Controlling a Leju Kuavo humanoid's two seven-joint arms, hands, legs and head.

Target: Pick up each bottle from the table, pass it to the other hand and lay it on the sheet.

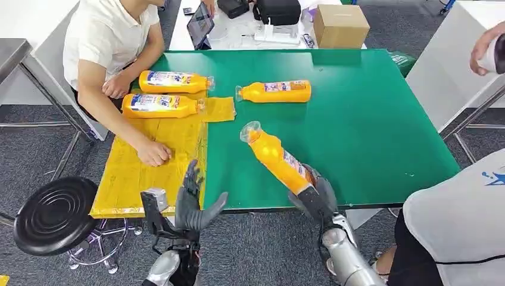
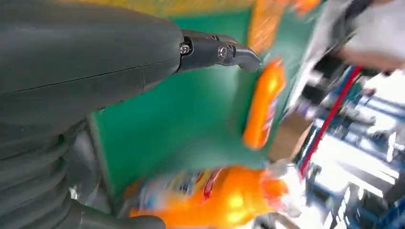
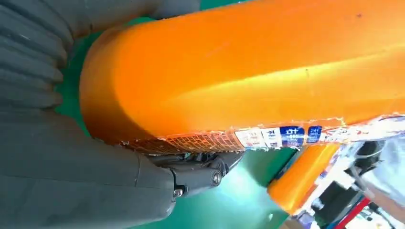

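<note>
Two bottles (image 1: 161,93) already on sheet (image 1: 149,161); my right hand (image 1: 315,196) grips a third bottle (image 1: 277,158) by its base, left hand (image 1: 193,202) spread, holding nothing. Handover next.

Held bottle (image 1: 279,161): glossy orange plastic, smooth, with a bright highlight along its side; clear plastic cap; printed label, its edge ragged and frayed in the right wrist view. Right hand (image 1: 317,196): matt dark grey plastic cover, ribbed, small metal screws at the finger. Left hand (image 1: 193,205): same matt grey finish. Arms: brushed silver metal. Table (image 1: 369,119): glossy green, smooth top. Sheet (image 1: 155,161): yellow, thin, creased, slightly shiny. Stool (image 1: 53,214): black seat with a ringed texture, chromed metal base. Box (image 1: 340,25): plain brown cardboard, matt.
</note>
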